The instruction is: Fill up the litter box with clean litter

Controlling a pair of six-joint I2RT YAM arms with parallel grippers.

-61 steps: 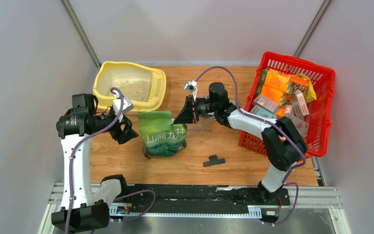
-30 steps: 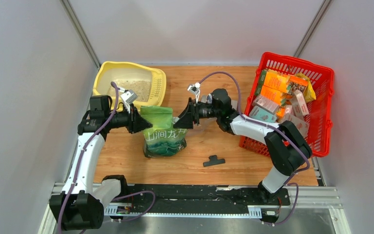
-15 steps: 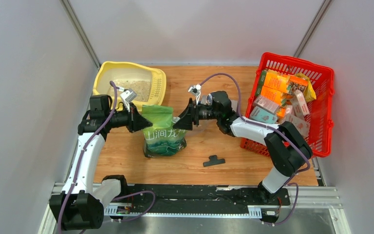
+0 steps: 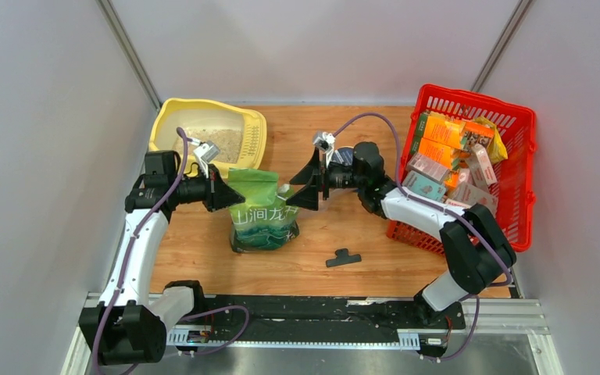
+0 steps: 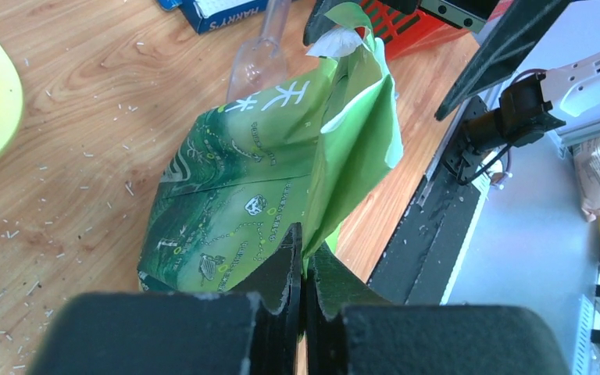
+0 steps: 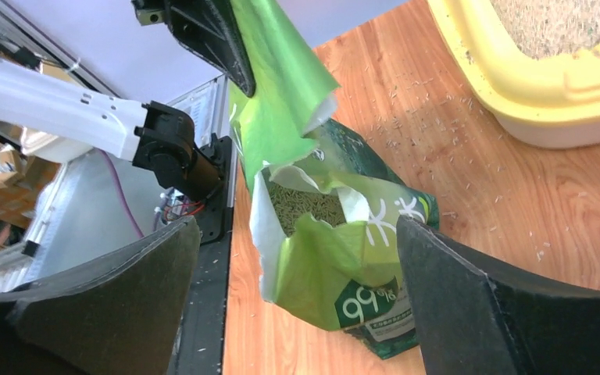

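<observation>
The wooden table (image 4: 344, 234) carries a red basket (image 4: 469, 92) at the far right, packed with orange and pink cartons (image 4: 445, 144). At the far left sits the pale yellow litter box (image 4: 164, 117), with a patch of beige litter (image 4: 215, 141) inside it. The green pouch (image 4: 262, 211) stands upright at mid-table, just near of the box. It has white Chinese characters across its front and a white figure low down that reads 99 in the right wrist view. Its top is torn open and granules (image 6: 305, 207) show inside.

The left gripper (image 4: 230, 195) is pinched tight on the pouch's upper left edge. The right gripper (image 4: 311, 180) is spread wide and holds nothing, just right of the pouch's top. A small black clip (image 4: 344, 257) lies near-right of the pouch. A blue-and-white carton (image 5: 226, 8) lettered HARRY'S shows at the top of the left wrist view.
</observation>
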